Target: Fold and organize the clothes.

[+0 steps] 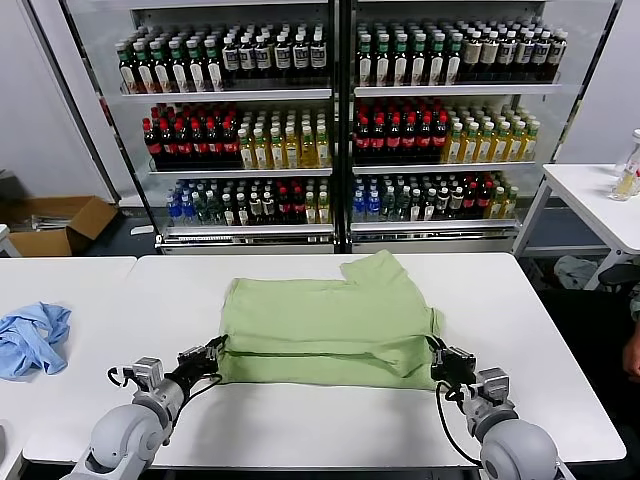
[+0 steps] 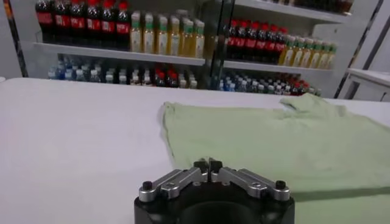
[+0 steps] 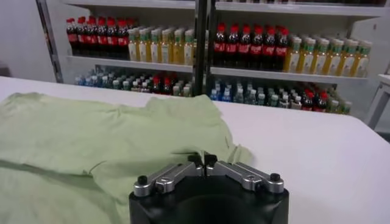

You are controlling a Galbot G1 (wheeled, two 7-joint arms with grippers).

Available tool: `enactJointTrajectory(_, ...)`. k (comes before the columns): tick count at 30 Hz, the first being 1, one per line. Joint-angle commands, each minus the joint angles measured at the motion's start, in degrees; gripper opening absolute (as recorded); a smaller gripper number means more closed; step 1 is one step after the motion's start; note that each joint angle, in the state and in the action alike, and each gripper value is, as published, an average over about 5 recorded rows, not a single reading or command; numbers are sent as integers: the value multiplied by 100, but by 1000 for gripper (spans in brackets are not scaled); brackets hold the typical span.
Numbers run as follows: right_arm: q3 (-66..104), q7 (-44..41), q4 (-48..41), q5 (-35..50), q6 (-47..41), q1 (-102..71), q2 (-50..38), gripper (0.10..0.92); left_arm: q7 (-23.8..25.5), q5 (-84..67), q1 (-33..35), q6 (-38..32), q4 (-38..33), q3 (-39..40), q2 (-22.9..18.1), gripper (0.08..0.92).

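While both arms reach in low, the green shirt (image 1: 325, 320) lies half-folded on the table (image 1: 300, 420).
Left gripper (image 2: 207, 165) and right gripper (image 3: 203, 160) (fingertips nearly meeting) touch its near corners; whether either pinches cloth, I cannot tell.

The shirt (image 1: 325, 320) is plain light green, with no print visible on the side facing up. The table (image 1: 300, 420) is white. A crumpled cloth (image 1: 30, 338) is sky blue. Both grippers, left (image 1: 212, 352) and right (image 1: 440, 362), look black, perhaps with silver links.
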Motion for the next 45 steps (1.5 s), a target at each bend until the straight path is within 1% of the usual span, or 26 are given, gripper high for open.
enactJointTrajectory(1,1,22,-156,-29,-36,93,19,275,-50,234,48,-102,20,-122,21,240)
enactJointTrajectory(5,317,22,51,151,-45,-89,-83,387,-113,83,238,-154,-289,-300,143,362)
enactJointTrajectory(9,557,70,508,283,-72,-513,-184,500,-244,-207,597,-92,-766,-426,240,474)
enactJointTrajectory(14,554,238,814,240,-103,-1142,-198,630,-476,-196,1080,239,-1313,-315,162,622)
enactJointTrajectory(19,442,392,733,134,-167,-1335,-44,771,-821,108,1136,789,-1312,-160,12,757)
enactJointTrajectory(21,431,417,669,132,-183,-1348,-23,805,-887,210,1138,926,-1235,-124,-15,799)
enactJointTrajectory(24,438,444,628,172,-197,-1353,-24,820,-946,260,1142,977,-1172,-132,-44,820)
enactJointTrajectory(27,406,501,618,237,-251,-1325,0,818,-1006,253,1118,1009,-1150,-147,-41,822)
enactJointTrajectory(29,375,535,615,260,-294,-1307,27,802,-1018,241,1100,1018,-1134,-145,-26,821)
enactJointTrajectory(31,359,546,607,270,-316,-1298,49,759,-1021,225,1084,1020,-1119,-136,-18,811)
enactJointTrajectory(33,352,538,599,278,-324,-1288,68,698,-1019,203,1060,1020,-1103,-125,-22,775)
enactJointTrajectory(45,352,519,524,277,-321,-1218,81,352,-950,187,966,1020,-990,-82,-18,429)
